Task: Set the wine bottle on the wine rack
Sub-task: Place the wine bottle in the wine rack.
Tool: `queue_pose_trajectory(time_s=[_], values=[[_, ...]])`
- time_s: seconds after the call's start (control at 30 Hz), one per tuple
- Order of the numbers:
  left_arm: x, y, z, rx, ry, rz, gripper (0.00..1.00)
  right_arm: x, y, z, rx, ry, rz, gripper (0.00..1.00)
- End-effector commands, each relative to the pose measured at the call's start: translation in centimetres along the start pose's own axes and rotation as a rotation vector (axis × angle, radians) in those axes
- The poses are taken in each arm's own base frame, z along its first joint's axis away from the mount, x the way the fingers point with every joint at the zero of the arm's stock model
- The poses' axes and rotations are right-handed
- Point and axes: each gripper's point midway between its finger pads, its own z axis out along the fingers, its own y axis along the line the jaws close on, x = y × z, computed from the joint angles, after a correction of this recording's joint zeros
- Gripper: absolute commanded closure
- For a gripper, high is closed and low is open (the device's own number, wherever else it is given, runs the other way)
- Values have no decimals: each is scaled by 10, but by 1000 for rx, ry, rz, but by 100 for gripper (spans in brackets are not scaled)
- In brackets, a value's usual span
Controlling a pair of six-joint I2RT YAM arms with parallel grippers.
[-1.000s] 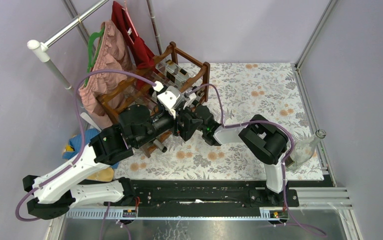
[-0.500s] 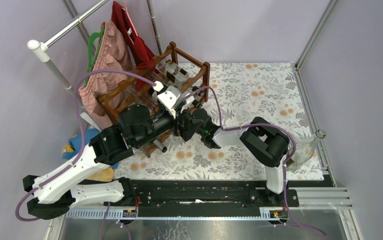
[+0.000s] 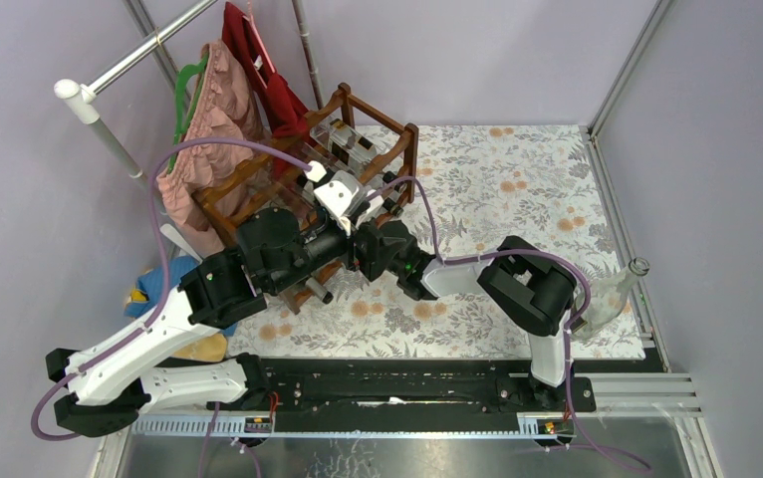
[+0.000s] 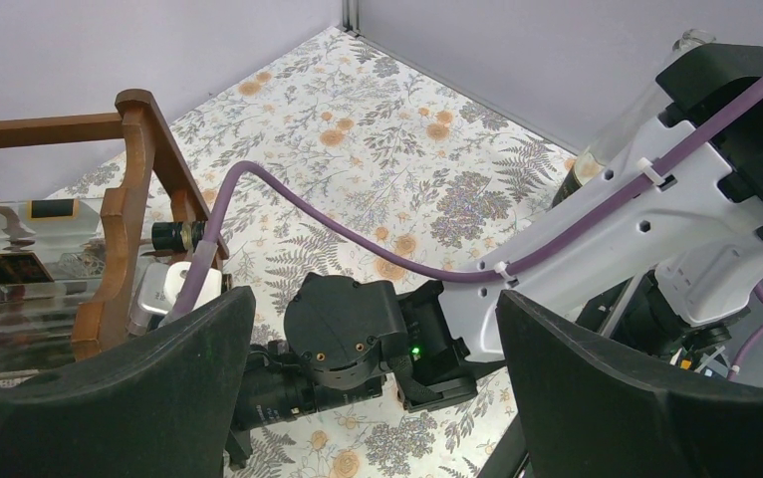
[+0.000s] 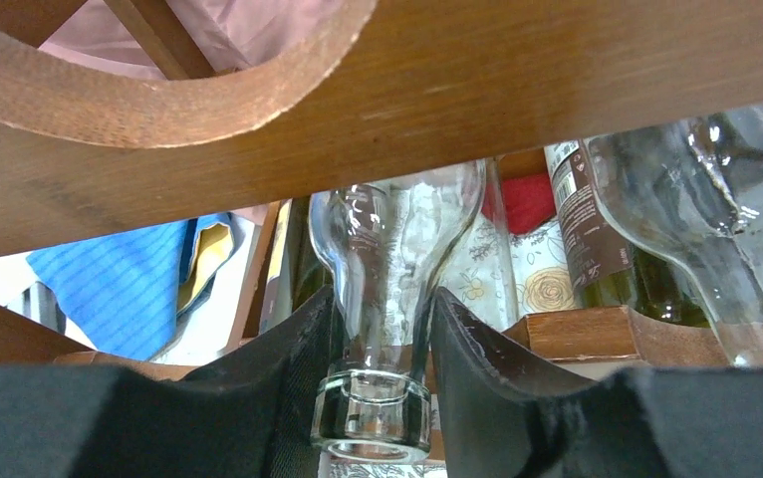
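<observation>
Right wrist view, item one: clear glass wine bottle (image 5: pixel 397 249), lying neck-outward inside the dark reddish-brown wooden wine rack (image 5: pixel 457 90), under a scalloped rail. The right end effector (image 5: pixel 382 299) is sitting narrow, one finger on each side of the neck; whether the pads are pressing the glass cannot be told. The left end effector (image 4: pixel 376 299) is hanging wide and empty beside a corner post of the rack.

Handling note, as a judgement: the bottle is looking seated, so the step is calling for a small parting of the fingers and a straight pull-back along the neck, avoiding the lip and the rail above.

Count: racks, one; arms, two. Bottles showing in this view, at least four: the gripped one, a second clear bottle (image 5: pixel 686 199), a dark green labelled bottle (image 5: pixel 597 229) and another dark green one. One further standing clear bottle (image 3: pixel 612 294) is waiting at the right edge of the floral tabletop (image 3: pixel 517 179).
</observation>
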Motion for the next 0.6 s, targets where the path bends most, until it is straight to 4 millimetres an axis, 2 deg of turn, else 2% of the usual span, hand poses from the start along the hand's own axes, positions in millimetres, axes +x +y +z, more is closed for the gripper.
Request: queue_pose_trajectory(time_s=[0.0,0.3,0.57], values=[[-17,-1,1,5,-65,-30,3,-50,6,0,11,-135,-71,53],[-17,-2,2,9,-64,-32,3,-55,10,-3,-11,-151,-112,43],[-17,-3,2,15,-65,-34,3,-75,21,-17,-58,-205,-163,38]])
